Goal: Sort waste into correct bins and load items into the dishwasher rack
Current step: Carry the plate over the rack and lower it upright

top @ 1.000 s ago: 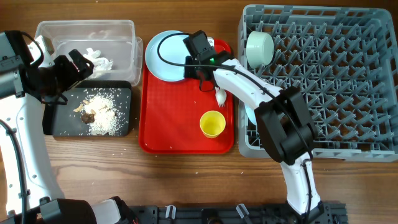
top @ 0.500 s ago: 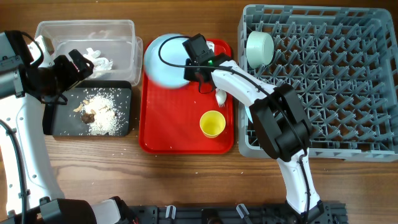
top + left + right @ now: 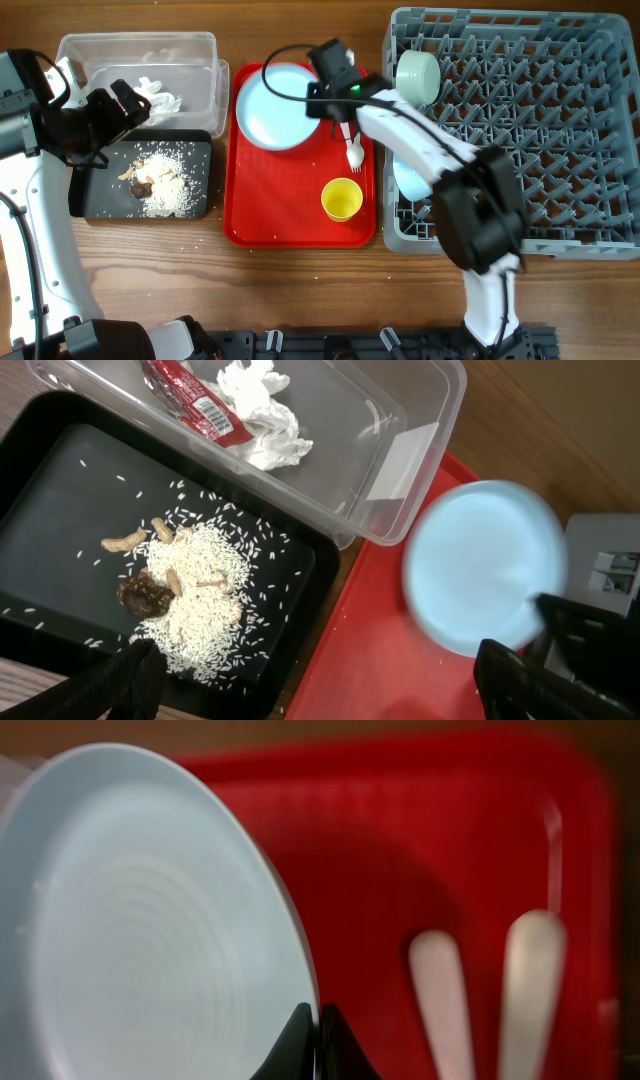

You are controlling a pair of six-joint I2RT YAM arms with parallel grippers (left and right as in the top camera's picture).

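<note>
Wood-grain table (image 3: 300, 290) carries everything seen from overhead. A red tray (image 3: 250, 215) sits at centre. The light blue plate (image 3: 275, 105) lies over the tray's upper left corner, just beside the clear tub (image 3: 195, 45). The right tool (image 3: 318, 1032) reaches in from the right, its fingertips pressed together on the plate's rim, one on each face. In the right wrist view the plate stands tilted, well clear of the tray floor. Right of the plate on the tray lie two white plastic utensils (image 3: 354, 152), blurred at the wrist; which is the fork and which the spoon cannot be told. A small yellow cup (image 3: 342, 198) stands upright lower on the tray.

At the left, the left tool (image 3: 125, 108) hangs with its fingers spread wide over the black tray (image 3: 95, 200), gripping nothing. That tray holds white rice-like crumbs (image 3: 205, 600) and brown food scraps (image 3: 145, 595). The tub above it holds white crumpled paper (image 3: 262, 415) and a red-and-white wrapper (image 3: 190, 400).

Filling the right side is the grey dishwasher rack (image 3: 560, 150). One pale blue bowl (image 3: 418, 76) rests on its side in the rack's upper left corner. A second bowl (image 3: 408, 180) sits along the left edge, partly hidden by the arm.
</note>
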